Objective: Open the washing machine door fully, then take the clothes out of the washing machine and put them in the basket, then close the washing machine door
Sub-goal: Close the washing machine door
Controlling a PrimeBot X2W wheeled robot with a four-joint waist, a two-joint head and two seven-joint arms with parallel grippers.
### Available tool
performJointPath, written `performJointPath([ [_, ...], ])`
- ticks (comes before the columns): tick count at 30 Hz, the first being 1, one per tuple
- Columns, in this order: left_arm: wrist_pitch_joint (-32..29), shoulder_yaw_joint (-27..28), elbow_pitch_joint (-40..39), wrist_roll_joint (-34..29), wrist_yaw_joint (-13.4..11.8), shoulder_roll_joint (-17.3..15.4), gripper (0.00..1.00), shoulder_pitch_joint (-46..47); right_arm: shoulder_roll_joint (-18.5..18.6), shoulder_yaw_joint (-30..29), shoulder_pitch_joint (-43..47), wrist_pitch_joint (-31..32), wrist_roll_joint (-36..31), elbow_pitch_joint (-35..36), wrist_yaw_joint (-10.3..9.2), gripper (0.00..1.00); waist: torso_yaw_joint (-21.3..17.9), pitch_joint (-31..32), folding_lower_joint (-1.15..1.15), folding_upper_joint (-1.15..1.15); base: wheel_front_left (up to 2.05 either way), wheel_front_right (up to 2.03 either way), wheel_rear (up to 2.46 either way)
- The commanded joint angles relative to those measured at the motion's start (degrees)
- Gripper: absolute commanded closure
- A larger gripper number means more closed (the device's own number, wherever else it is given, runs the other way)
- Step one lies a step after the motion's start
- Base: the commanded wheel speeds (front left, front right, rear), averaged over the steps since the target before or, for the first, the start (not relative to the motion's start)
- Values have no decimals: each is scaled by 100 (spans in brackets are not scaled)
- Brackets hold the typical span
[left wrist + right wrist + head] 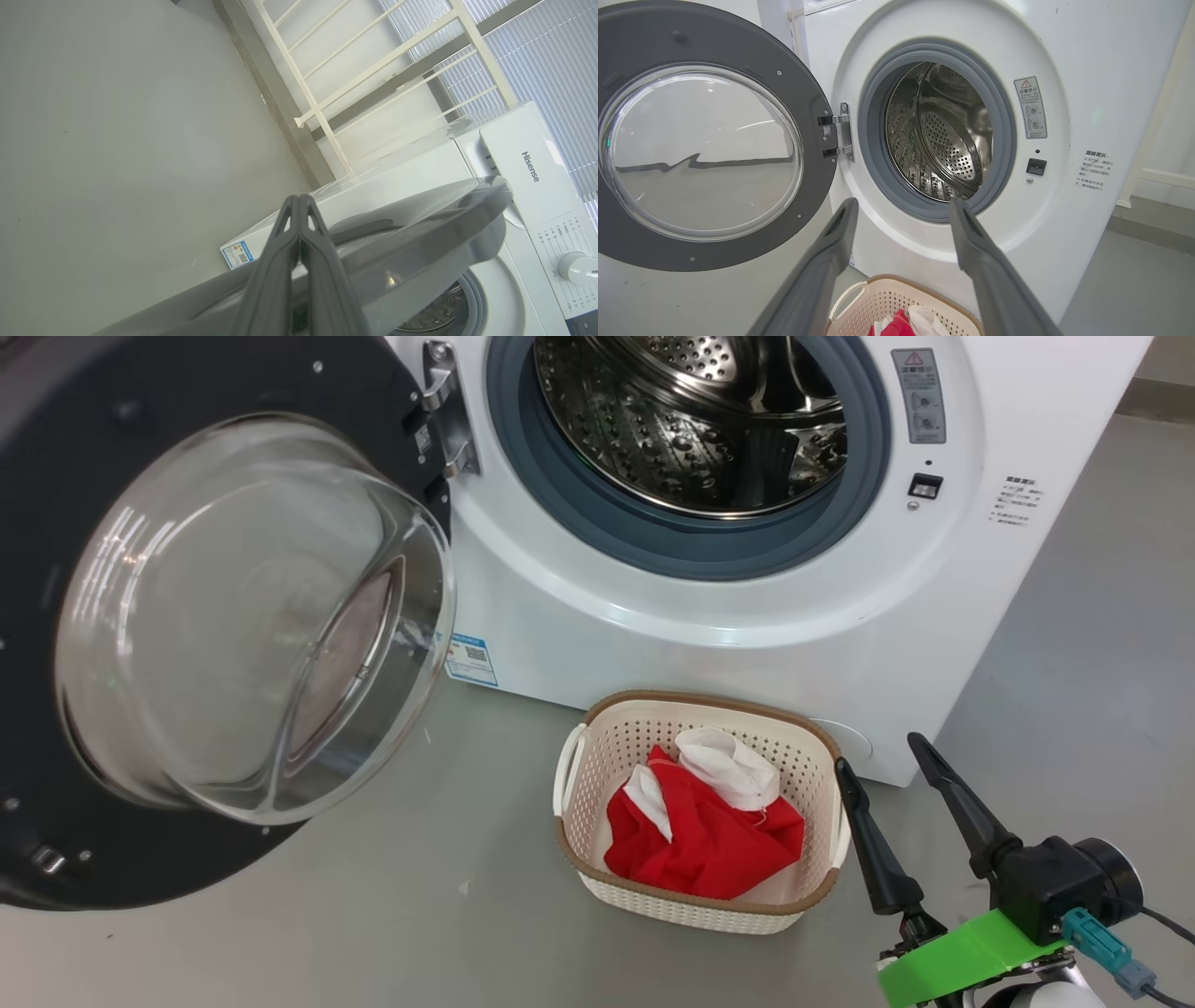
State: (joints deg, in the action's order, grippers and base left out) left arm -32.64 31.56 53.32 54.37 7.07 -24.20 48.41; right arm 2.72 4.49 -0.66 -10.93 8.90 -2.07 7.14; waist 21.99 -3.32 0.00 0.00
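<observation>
The washing machine door hangs wide open at the left, its glass bowl facing me. The washing machine shows a bare steel drum. On the floor in front stands the basket, with the red and white clothes inside. My right gripper is open and empty just right of the basket. In the right wrist view its fingertips frame the drum above the basket. My left gripper is shut and empty over the door's grey outer face; contact is unclear.
The open door takes up the left side in front of the machine. A blue label sticker marks the machine's lower left corner. Grey floor lies open to the right. A white railing and window blinds stand behind the machine.
</observation>
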Motion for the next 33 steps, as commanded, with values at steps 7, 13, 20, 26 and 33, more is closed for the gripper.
performJointPath([
  [7,-286,-124,-428,331,41,164,100,-409,20,144,-192,-81,-8,105,35,0,110,3,0,0,0,0,0],
  [13,-480,-38,-826,781,41,398,100,-645,18,123,-184,-116,26,66,35,0,150,24,0,0,0,0,0],
  [20,-662,20,-1303,1119,41,691,100,-991,17,126,-199,-178,115,11,35,0,166,36,0,0,0,0,0],
  [26,-827,85,-1797,1372,41,996,100,-1275,17,144,-212,-235,174,-43,35,0,132,38,0,0,0,0,0],
  [33,-950,57,-2670,1457,-82,1423,100,-1778,16,146,-236,-297,231,-119,35,0,45,48,0,0,0,0,0],
])
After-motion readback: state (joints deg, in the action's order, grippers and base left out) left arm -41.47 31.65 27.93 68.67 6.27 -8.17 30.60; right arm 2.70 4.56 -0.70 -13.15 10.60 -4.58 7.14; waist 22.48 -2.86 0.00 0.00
